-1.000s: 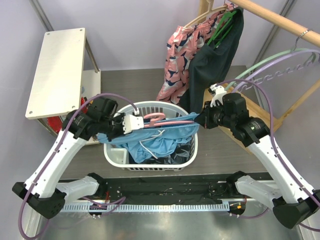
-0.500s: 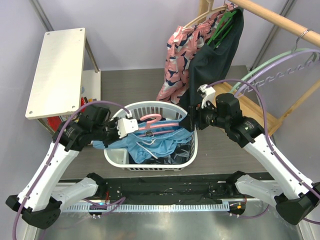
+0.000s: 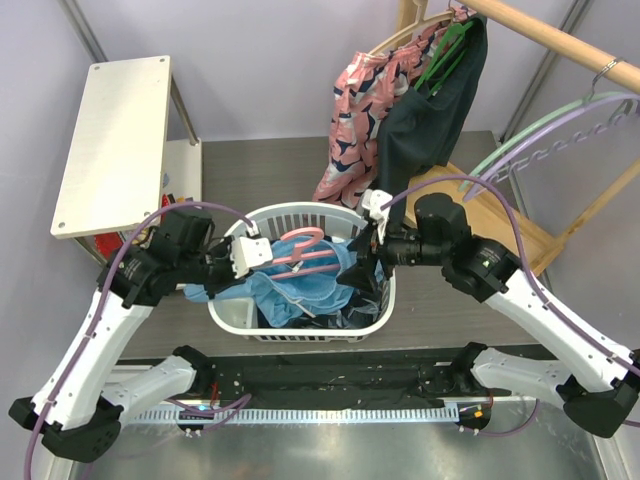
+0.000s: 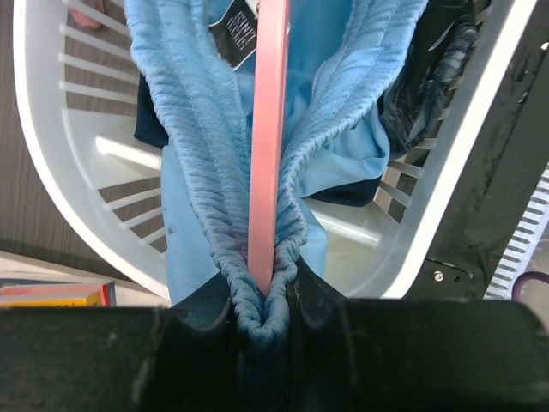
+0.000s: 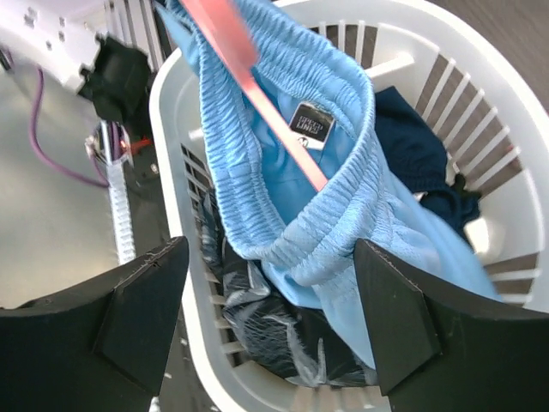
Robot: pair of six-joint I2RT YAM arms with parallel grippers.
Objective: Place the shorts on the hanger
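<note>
You have a white laundry basket (image 3: 285,208) standing on the dark table (image 3: 270,170), with dark navy garments (image 5: 410,142) bunched low in it. Behind the basket, look up at the wooden rail (image 3: 560,40). A pink patterned garment (image 3: 352,110) hangs from it, and just beside that a dark garment (image 3: 430,130) hangs on a green hanger (image 3: 445,50). Farther right on the same rail you'll find a pale green and lavender hanger (image 3: 560,120). Off the table's left edge sits a white board (image 3: 115,140) with holes at its corners.
</note>
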